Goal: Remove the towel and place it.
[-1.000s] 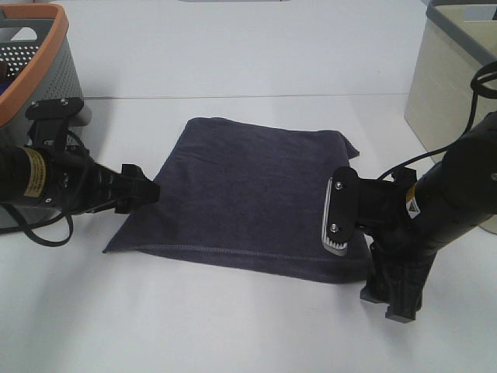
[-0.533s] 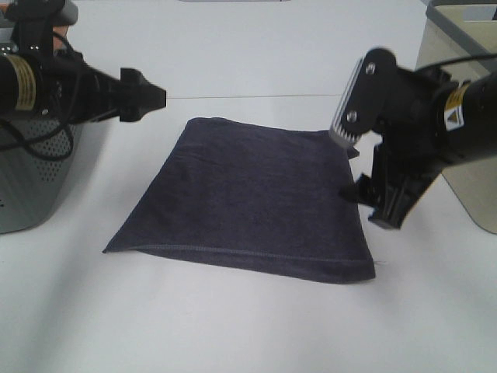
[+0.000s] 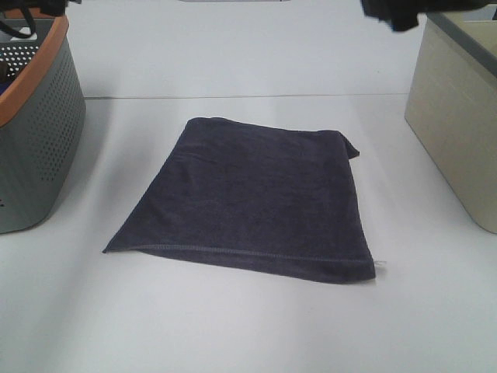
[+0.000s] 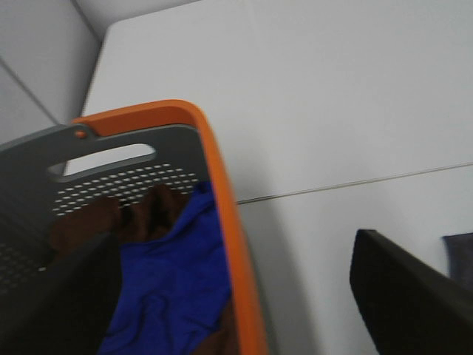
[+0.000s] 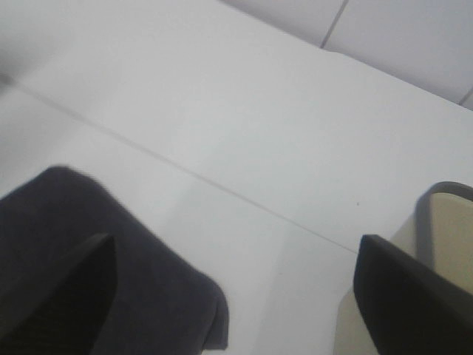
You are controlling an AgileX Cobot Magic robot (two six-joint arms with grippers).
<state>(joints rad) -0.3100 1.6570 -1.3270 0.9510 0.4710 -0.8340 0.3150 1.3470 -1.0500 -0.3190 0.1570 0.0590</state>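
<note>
At the table's (image 3: 233,326) centre the towel (image 3: 248,198) lies flat, placed. My left fingers (image 4: 403,296) and right fingers (image 5: 403,292) stand apart, empty; next, confirm placement.

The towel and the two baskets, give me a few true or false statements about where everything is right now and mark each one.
1. The towel lies flat on the white table. True.
2. The right claw is clamped on the towel. False: its fingers stand open with nothing between them.
3. The grey basket with the orange rim holds blue cloth. True.
4. The towel hangs over the beige bin. False: it lies on the table between the two containers, touching neither.
5. The left claw is open and holds nothing. True.
</note>
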